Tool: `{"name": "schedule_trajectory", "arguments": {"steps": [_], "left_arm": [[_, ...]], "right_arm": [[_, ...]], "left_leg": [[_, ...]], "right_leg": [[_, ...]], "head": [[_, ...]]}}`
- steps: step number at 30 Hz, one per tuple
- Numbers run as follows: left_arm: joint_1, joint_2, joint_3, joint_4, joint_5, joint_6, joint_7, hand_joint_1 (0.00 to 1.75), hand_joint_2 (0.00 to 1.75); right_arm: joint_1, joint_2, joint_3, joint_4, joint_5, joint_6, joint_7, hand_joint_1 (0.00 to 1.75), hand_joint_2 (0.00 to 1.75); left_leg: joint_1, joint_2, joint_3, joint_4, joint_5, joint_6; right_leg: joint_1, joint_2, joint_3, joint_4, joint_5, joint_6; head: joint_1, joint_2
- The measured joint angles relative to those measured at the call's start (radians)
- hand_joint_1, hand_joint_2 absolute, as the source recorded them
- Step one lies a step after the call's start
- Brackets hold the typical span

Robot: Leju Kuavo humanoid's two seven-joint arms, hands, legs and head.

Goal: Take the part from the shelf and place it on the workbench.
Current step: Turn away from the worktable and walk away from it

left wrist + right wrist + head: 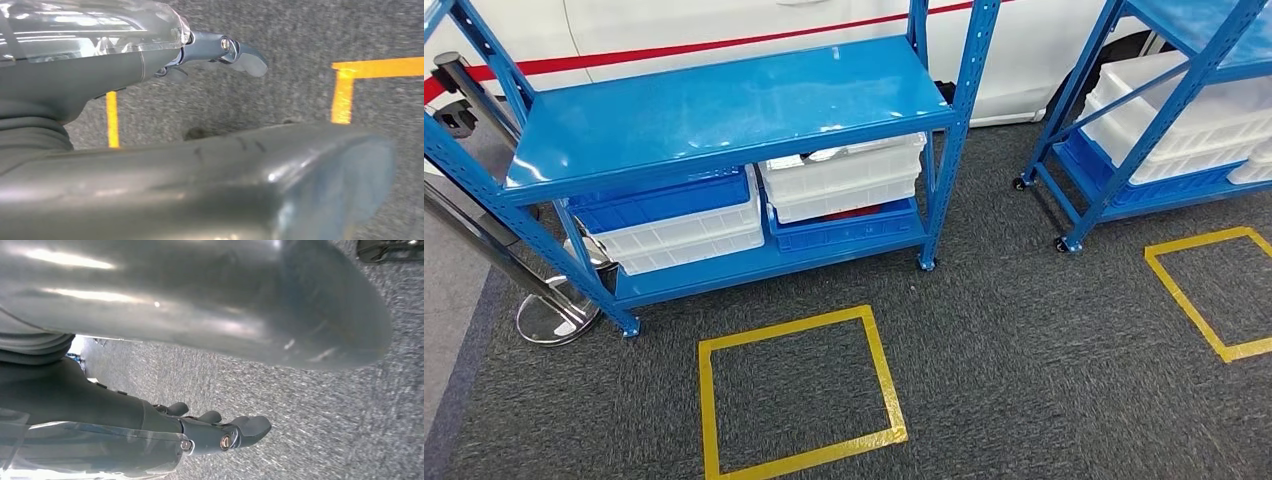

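Where your head camera looks down, you see a blue shelf (pixel 724 110) standing on grey carpet (pixel 1024 340), its top board bare and glossy. On its lower level sit stacked bins: a blue bin over a white one (pixel 686 235) on the left, and a white bin (pixel 844 178) over a blue bin (pixel 844 228) on the right. Something pale lies in the top of that right white bin, but you cannot tell whether it is the part. A yellow taped square (pixel 796 395) marks the floor just in front of the shelf, a second taped square (pixel 1214 290) lies to the right, and a second blue shelf (pixel 1164 110) with white bins stands beyond it. A chrome post base (pixel 554 318) rests by the shelf's left leg.

In your left wrist view, the left hand (pixel 150 65) hangs above the carpet, its fingers (pixel 235 52) stretched out and its thick thumb apart from them, holding nothing. Yellow tape lines cross the floor beneath it.

In your right wrist view, the right hand (pixel 165 430) likewise hangs over carpet, fingers (pixel 245 427) extended and loosely spread, thumb well apart, with nothing in it.
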Motion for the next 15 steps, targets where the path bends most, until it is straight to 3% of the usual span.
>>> {"name": "schedule_trajectory", "arguments": {"steps": [2, 3, 4, 6, 8, 9, 11, 12, 13, 14, 15], "left_arm": [[0.003, 0.000, 0.000, 0.000, -0.001, 0.000, 0.000, 0.00, 0.00], [0.004, 0.000, 0.000, 0.001, -0.001, -0.001, 0.000, 0.00, 0.00], [0.004, -0.001, 0.000, 0.001, -0.001, -0.001, 0.000, 0.00, 0.00], [0.002, -0.002, 0.000, 0.001, -0.001, -0.001, -0.002, 0.00, 0.00], [0.000, -0.003, 0.000, 0.001, -0.001, -0.001, -0.003, 0.00, 0.00], [-0.001, -0.003, 0.000, 0.001, -0.002, -0.001, -0.004, 0.00, 0.00], [-0.003, -0.003, 0.000, 0.001, -0.002, -0.001, -0.004, 0.00, 0.00], [-0.003, -0.004, 0.000, 0.001, -0.002, -0.001, -0.004, 0.00, 0.00], [-0.002, -0.004, 0.000, 0.001, -0.002, -0.002, -0.004, 0.00, 0.00], [-0.001, -0.004, 0.000, 0.001, -0.003, -0.002, -0.004, 0.00, 0.00], [0.001, -0.005, 0.000, 0.001, -0.004, -0.003, -0.004, 0.00, 0.00]], "right_arm": [[-0.001, 0.001, -0.002, 0.001, 0.000, 0.000, 0.002, 0.00, 0.00], [-0.003, 0.001, -0.004, 0.001, 0.000, -0.001, 0.002, 0.00, 0.00], [-0.006, 0.001, -0.006, 0.001, 0.000, -0.001, 0.003, 0.00, 0.00], [-0.008, 0.001, -0.008, -0.001, 0.000, -0.002, 0.004, 0.00, 0.00], [-0.010, 0.001, -0.009, -0.001, 0.000, -0.002, 0.006, 0.00, 0.00], [-0.011, 0.001, -0.010, -0.001, 0.000, -0.002, 0.006, 0.00, 0.00], [-0.011, 0.001, -0.011, -0.001, 0.000, -0.002, 0.007, 0.00, 0.00], [-0.010, 0.000, -0.011, -0.001, 0.000, -0.002, 0.008, 0.00, 0.00], [-0.008, 0.000, -0.012, -0.001, 0.000, -0.002, 0.009, 0.00, 0.00], [-0.006, 0.000, -0.012, -0.001, 0.000, -0.002, 0.010, 0.00, 0.00], [-0.003, 0.000, -0.013, -0.001, 0.000, -0.002, 0.011, 0.00, 0.00]], "left_leg": [[-0.006, 0.007, 0.010, -0.096, 0.106, 0.014], [-0.010, 0.009, 0.013, -0.119, 0.135, 0.021], [-0.013, 0.008, 0.018, -0.127, 0.140, 0.027], [-0.011, 0.003, 0.045, -0.144, 0.137, 0.040], [-0.008, 0.000, 0.077, -0.162, 0.131, 0.053], [-0.008, 0.000, 0.089, -0.168, 0.124, 0.058], [-0.009, -0.004, 0.110, -0.170, 0.105, 0.063], [-0.009, -0.007, 0.122, -0.170, 0.095, 0.063], [-0.010, -0.011, 0.138, -0.170, 0.083, 0.063], [-0.010, -0.013, 0.154, -0.170, 0.070, 0.061], [-0.010, -0.015, 0.167, -0.170, 0.058, 0.058]], "right_leg": [[0.002, 0.001, 0.021, -0.001, -0.022, 0.010], [0.002, 0.002, 0.030, -0.003, -0.029, 0.017], [0.003, 0.003, 0.038, -0.001, -0.029, 0.026], [0.002, 0.002, 0.037, 0.027, -0.011, 0.042], [0.000, 0.003, -0.017, 0.125, 0.002, 0.048], [-0.001, 0.003, -0.060, 0.187, -0.012, 0.048], [-0.001, 0.003, -0.141, 0.268, -0.081, 0.049], [0.000, 0.003, -0.166, 0.275, -0.115, 0.052], [0.000, 0.003, -0.179, 0.256, -0.128, 0.053], [0.000, 0.003, -0.182, 0.216, -0.112, 0.053], [0.001, 0.003, -0.177, 0.160, -0.061, 0.050]], "head": [[0.000, 0.000], [0.000, 0.000], [0.000, 0.000], [0.000, 0.000], [0.000, 0.000], [0.000, 0.000], [0.000, 0.000], [0.000, 0.000], [0.000, 0.000], [0.000, 0.000], [0.001, 0.000]]}}
